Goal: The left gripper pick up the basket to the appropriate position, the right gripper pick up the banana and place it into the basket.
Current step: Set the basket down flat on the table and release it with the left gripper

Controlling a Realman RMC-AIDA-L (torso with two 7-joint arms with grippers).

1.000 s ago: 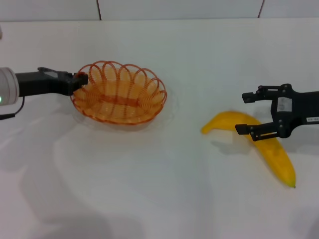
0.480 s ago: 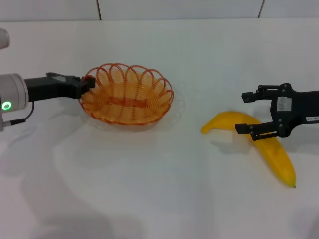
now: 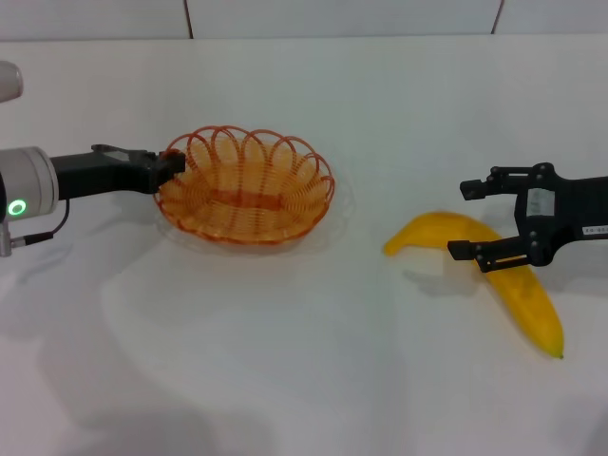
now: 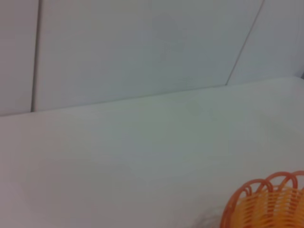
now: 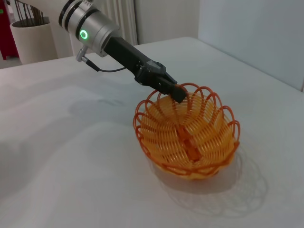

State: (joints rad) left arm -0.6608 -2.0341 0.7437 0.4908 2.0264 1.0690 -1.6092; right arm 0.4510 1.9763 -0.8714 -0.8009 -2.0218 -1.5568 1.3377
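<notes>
I am holding the basket [image 3: 245, 186] rim in my left gripper [image 3: 169, 165]; my right gripper [image 3: 465, 218], wide open, is straddling the banana [image 3: 503, 275].

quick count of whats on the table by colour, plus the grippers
Orange: 1, the shallow oval orange wire basket.
Yellow: 1, the curved bright yellow banana.
Black: 2, the left gripper shut on the basket's rim, and the right gripper open over the banana.
Total: 4.
</notes>
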